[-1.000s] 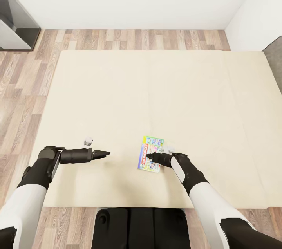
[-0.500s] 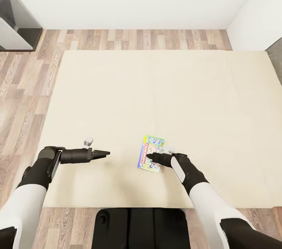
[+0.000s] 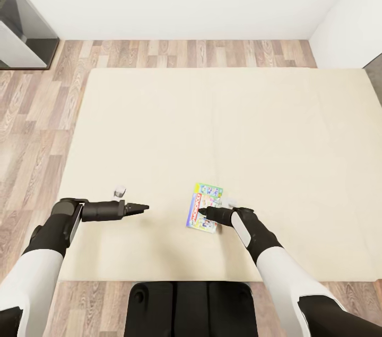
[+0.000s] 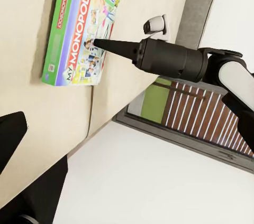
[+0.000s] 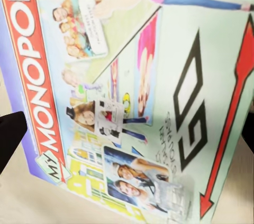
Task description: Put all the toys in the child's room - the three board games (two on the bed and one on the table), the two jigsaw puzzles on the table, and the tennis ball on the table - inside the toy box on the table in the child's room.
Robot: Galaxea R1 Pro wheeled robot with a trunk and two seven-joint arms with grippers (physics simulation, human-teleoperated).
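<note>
One board game [image 3: 207, 196], a flat "My Monopoly" box with a green edge and red band, is held up above the beige bed [image 3: 212, 125] near its front edge. My right gripper [image 3: 203, 214] is at the box's middle, open; in the right wrist view the box [image 5: 132, 86] spans the picture, with a dark fingertip [image 5: 10, 137] at each side. The left wrist view shows the box [image 4: 79, 28] with the right gripper [image 4: 98, 43] pointing at its lid. Over bare mattress, left of the box, my left gripper [image 3: 144, 208] is open and empty. The table and toy box are out of view.
Wood-plank floor [image 3: 32, 114] runs along the bed's left and far sides. A dark grey unit with a white panel [image 3: 21, 35] stands at the far left corner. White walls close the back and right. My own base [image 3: 191, 308] sits at the bed's front edge.
The whole picture has drifted slightly to the right, so the camera moved. Both grippers and the board game hold the same places relative to each other.
</note>
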